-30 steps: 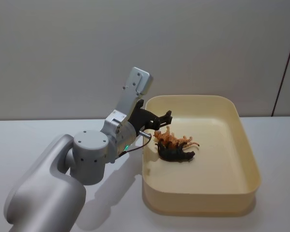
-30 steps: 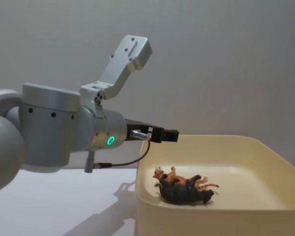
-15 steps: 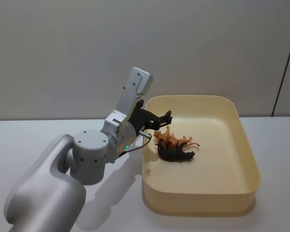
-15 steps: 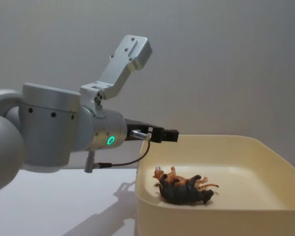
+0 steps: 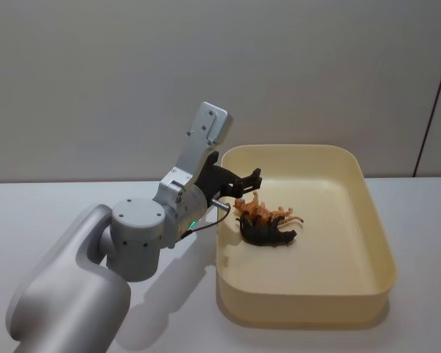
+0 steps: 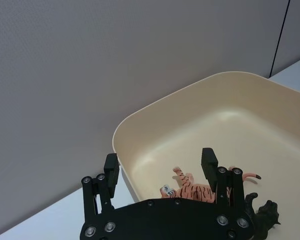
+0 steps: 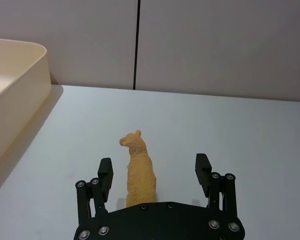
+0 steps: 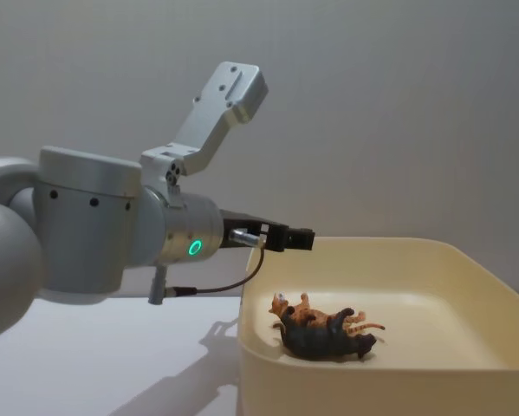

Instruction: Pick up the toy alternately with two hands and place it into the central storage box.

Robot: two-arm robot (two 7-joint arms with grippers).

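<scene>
Toys lie in your storage box [image 5: 375, 243]: a striped tiger [image 5: 263, 209] against a dark animal [image 5: 268, 235]; your left gripper [image 5: 251, 179] hovers spread and empty above its left rim; your right gripper [image 7: 154, 174], spread, straddles a tan llama [image 7: 138, 172] on the table [image 7: 230, 130].

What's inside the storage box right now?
In the storage box, an orange tiger lies against a dark animal figure. The figure hides part of the tiger.

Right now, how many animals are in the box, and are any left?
Done: a tiger and a dark animal lie in the box. In hand: nothing; the open left gripper hovers over the box's edge. Left: a tan llama on the table, between the open right gripper's fingers.
</scene>
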